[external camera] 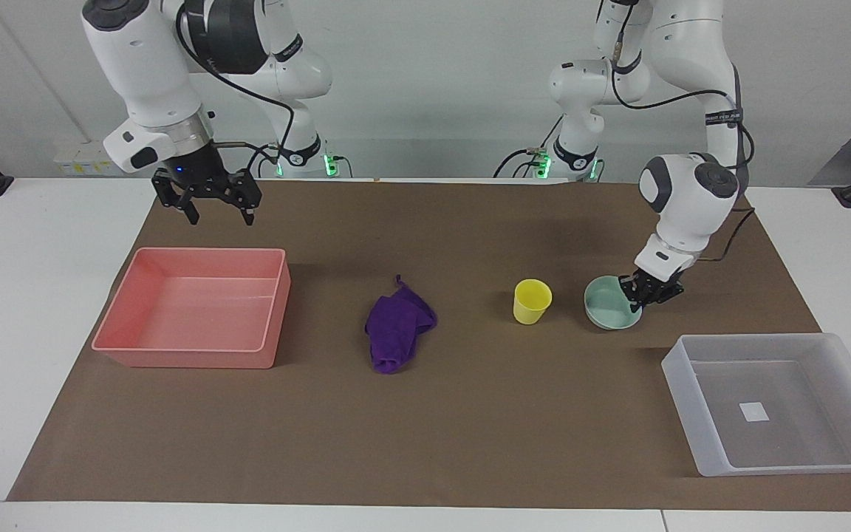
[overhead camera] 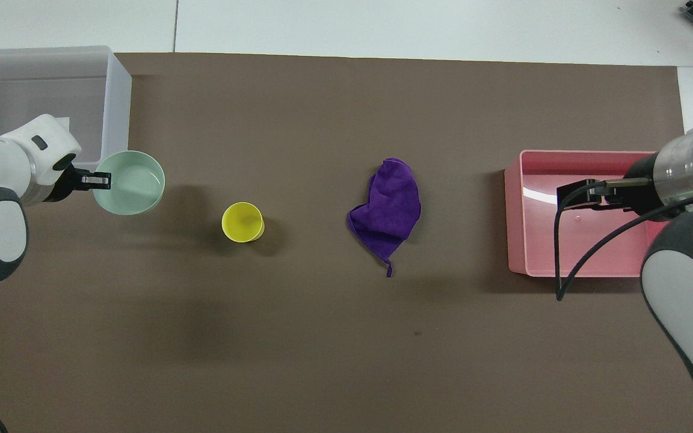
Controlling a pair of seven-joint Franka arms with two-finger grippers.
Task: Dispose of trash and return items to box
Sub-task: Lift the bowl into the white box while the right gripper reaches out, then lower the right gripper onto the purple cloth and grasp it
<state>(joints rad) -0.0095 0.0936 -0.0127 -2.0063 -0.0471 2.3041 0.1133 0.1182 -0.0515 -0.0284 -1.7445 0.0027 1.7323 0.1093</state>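
Observation:
My left gripper [external camera: 643, 292] is shut on the rim of the mint-green bowl [external camera: 606, 308] and holds it tilted, a little above the mat. In the overhead view the left gripper [overhead camera: 97, 178] and the bowl [overhead camera: 130, 183] sit next to the corner of the translucent box [overhead camera: 119, 108]. The box [external camera: 795, 443] has nothing in it. The yellow cup [external camera: 532, 301] [overhead camera: 242, 222] stands upright beside the bowl. The purple rag [external camera: 396, 329] [overhead camera: 388, 207] lies crumpled mid-mat. My right gripper [external camera: 219, 210] is open and empty in the air, over the pink tray.
A pink rectangular tray [external camera: 196, 303] [overhead camera: 563, 240] with nothing in it sits toward the right arm's end of the table. A brown mat [external camera: 470, 428] covers the table, with white table surface around it.

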